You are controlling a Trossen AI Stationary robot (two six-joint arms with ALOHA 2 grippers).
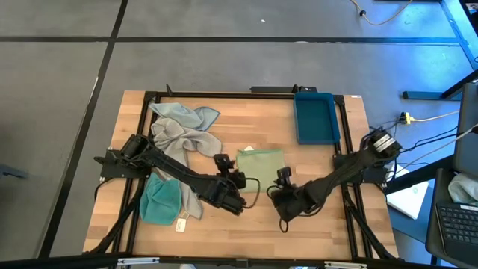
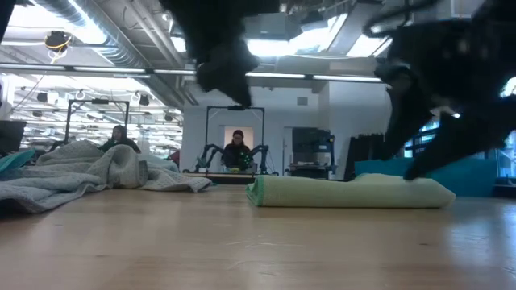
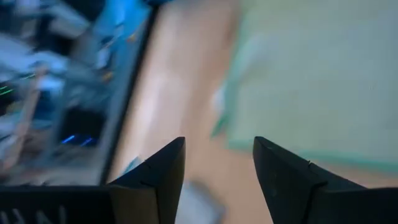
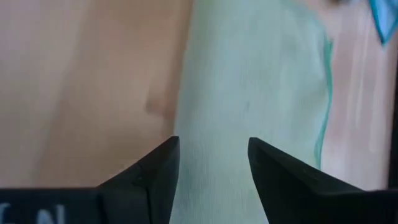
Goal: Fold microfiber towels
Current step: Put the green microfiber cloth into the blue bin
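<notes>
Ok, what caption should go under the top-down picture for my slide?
Two open grippers, left and right, flank a folded pale green towel on the wooden table.

The green towel (image 4: 249, 93) is cut off by the right wrist pic's edge. Left wrist pic is badly blurred.

left arm (image 1: 175, 170): showing matte black jointed links, black cable trailing | right arm (image 1: 340, 170): showing black links, silver-ringed base joint | fingers (image 4: 155, 180): showing dark, wedge-shaped, tapering tips
</notes>
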